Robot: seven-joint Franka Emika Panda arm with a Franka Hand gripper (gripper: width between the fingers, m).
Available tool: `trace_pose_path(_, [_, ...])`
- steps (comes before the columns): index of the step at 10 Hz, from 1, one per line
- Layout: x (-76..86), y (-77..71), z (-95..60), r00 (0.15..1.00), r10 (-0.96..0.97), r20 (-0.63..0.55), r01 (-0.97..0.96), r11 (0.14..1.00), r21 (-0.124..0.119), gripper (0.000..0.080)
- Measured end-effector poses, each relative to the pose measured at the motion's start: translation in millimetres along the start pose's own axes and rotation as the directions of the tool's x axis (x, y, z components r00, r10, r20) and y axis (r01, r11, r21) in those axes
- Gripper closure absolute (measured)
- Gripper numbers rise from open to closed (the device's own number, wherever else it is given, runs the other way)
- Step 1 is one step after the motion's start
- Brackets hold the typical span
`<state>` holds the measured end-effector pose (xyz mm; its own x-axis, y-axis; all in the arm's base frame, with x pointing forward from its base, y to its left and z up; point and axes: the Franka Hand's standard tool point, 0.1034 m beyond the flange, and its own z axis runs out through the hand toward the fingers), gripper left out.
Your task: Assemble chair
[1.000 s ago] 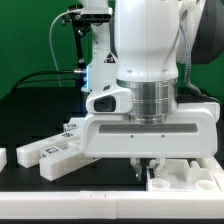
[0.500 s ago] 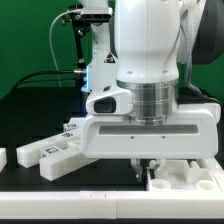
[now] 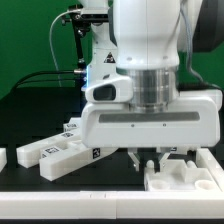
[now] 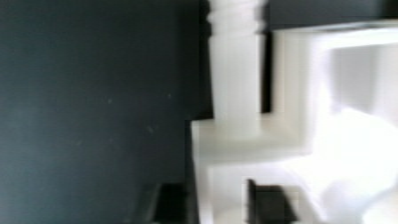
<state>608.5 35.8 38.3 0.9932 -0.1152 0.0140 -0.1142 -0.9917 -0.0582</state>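
As my end effector (image 3: 150,161) hangs low over the table (image 3: 100,185), the chair part that matters, a chunky white slab (image 3: 190,180) with round sockets, lies just beneath it and runs off toward the exterior view's right. In the wrist view a slim white rod (image 4: 231,60) runs straight out from the slab, ahead of my fingers (image 4: 169,205), its long axis along the slab's edge and touching it. My jaws stand only narrowly apart, one dark finger on each side of the slab's edge. I cannot tell whether they press it or leave slack. A tagged bar (image 3: 55,153) lies well apart on the exterior view's left. I judge the next move turns on how the rod seats against the slab.
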Motion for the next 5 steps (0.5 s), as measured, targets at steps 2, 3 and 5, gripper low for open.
trace_pose_path(2, [-2.2, -3.6, -6.4, 1.000, -0.004, -0.005, 0.004, 1.000, 0.005, 0.0314])
trace_pose_path(3, [-2.6, -3.1, -6.0, 1.000, 0.001, -0.007, -0.001, 1.000, 0.005, 0.0205])
trace_pose_path(5, [-12.8, -1.1, -3.7, 0.999, 0.036, 0.003, -0.036, 0.999, 0.008, 0.0162])
